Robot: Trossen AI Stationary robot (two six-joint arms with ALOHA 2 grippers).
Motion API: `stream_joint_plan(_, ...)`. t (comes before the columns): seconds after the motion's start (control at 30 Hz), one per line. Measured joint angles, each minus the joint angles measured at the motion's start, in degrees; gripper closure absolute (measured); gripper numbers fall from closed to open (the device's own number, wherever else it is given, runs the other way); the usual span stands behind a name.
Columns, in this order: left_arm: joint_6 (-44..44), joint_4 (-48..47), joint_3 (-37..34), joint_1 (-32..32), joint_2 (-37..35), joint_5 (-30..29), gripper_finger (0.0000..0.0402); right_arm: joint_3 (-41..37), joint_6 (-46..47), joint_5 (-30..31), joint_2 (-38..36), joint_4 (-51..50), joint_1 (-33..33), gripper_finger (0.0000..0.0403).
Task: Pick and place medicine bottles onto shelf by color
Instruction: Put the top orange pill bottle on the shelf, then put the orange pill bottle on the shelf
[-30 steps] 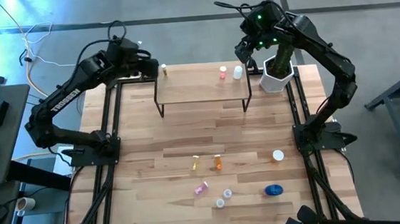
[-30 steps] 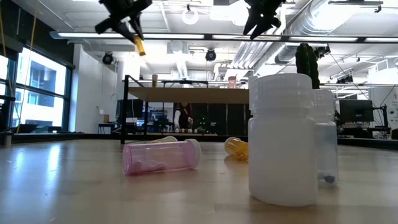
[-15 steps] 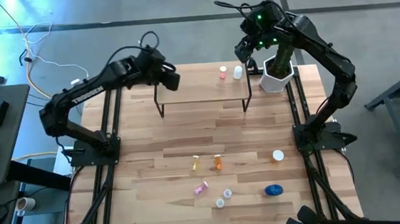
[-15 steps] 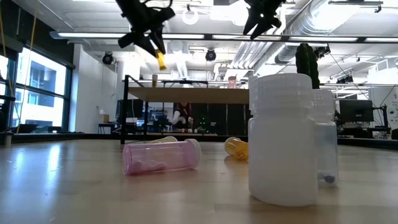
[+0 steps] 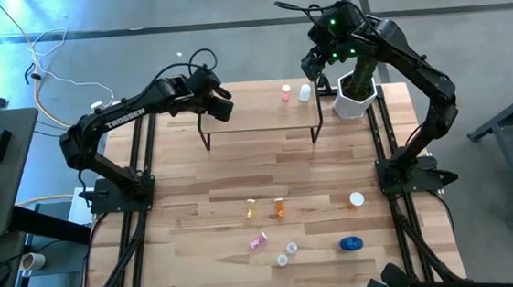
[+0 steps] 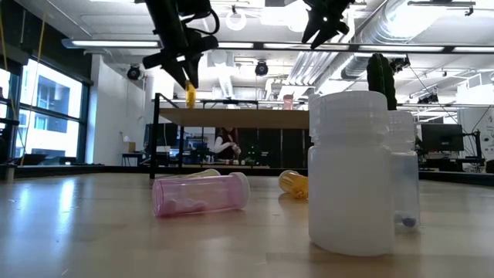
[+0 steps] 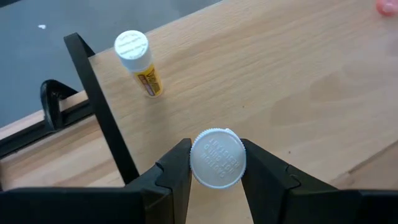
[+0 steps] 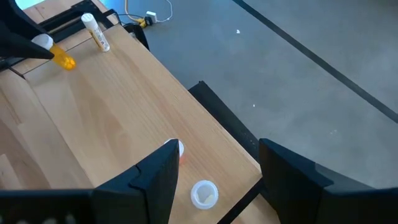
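L gripper (image 7: 215,163) over the shelf's (image 5: 255,121) 9 o'clock end, fingers pinching 1 yellow bottle (image 6: 190,94) by its white cap, held just above the board. 1 more yellow bottle (image 7: 139,63) stands on the shelf beside it. Shelf's 3 o'clock end: 1 pink bottle (image 5: 286,93), 1 white bottle (image 5: 305,92). R gripper (image 8: 214,165) hovers above those 2, fingers spread, holding nothing. On the tabletop (image 5: 196,185), 6 o'clock side: 1 yellowish, 2 orange (image 5: 279,209), 1 pink (image 5: 258,241), 2 white/clear bottles, 1 blue jar (image 5: 351,242). Cactus pot (image 5: 355,94) at 2 o'clock.
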Motion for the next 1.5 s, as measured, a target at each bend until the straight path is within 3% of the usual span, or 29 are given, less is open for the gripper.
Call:
stream_joint_plan(0.47,-0.6,-2.3,0.0,-0.2,1.6,-2.4,0.0291,0.0,-1.0,0.0,0.0,0.0,0.0,0.0194)
stream_joint_plan(1.03,0.0,-2.0,0.1,1.0,2.7,0.0,0.0288,0.0,-1.0,0.0,0.0,0.0,0.0,0.0194)
stream_joint_plan(1.5,2.2,-2.4,-0.1,1.0,2.8,0.2,0.0189,0.0,0.2,0.0,0.0,0.0,0.0,0.0194)
